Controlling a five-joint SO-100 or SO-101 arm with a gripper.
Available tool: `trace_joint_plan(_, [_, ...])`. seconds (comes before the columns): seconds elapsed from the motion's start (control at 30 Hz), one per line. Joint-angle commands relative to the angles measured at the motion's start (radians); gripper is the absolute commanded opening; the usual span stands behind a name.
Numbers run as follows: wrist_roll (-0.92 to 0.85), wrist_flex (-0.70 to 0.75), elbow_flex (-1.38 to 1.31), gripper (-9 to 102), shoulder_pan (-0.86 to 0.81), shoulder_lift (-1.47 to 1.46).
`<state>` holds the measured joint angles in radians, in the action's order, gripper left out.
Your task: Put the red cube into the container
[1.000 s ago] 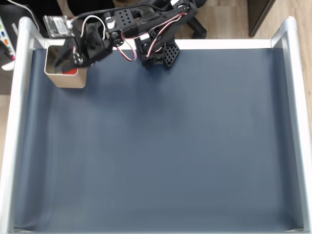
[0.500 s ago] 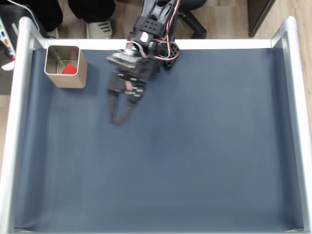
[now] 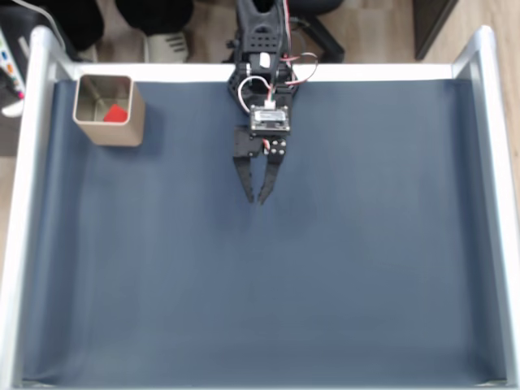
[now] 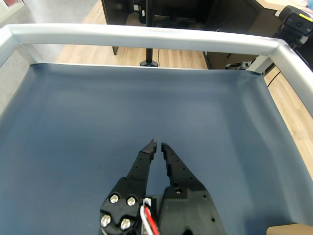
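The red cube lies inside the container, a square beige tin at the mat's upper left corner in the fixed view. My gripper hangs over bare mat near the top centre, well to the right of the tin, pointing down the picture. Its jaws are drawn together to a thin slit with nothing between them. The wrist view has the same gripper with its black fingertips nearly touching above bare blue mat.
A blue-grey mat covers the table, framed by silver rails on the left, right and top. The arm's base stands at the top centre. Beyond the far rail are dark furniture legs and wooden floor.
The arm swung right, away from the tin, to the mat's upper middle. The jaws have stayed shut since half a second ago. The cube stays in the tin.
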<state>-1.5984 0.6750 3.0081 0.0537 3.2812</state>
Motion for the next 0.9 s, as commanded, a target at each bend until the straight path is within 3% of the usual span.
trace_joint_plan(0.0, [0.052,0.126,0.003,0,0.032,0.031])
trace_joint_plan(0.87, [0.206,0.545,0.121,0,0.025,0.074])
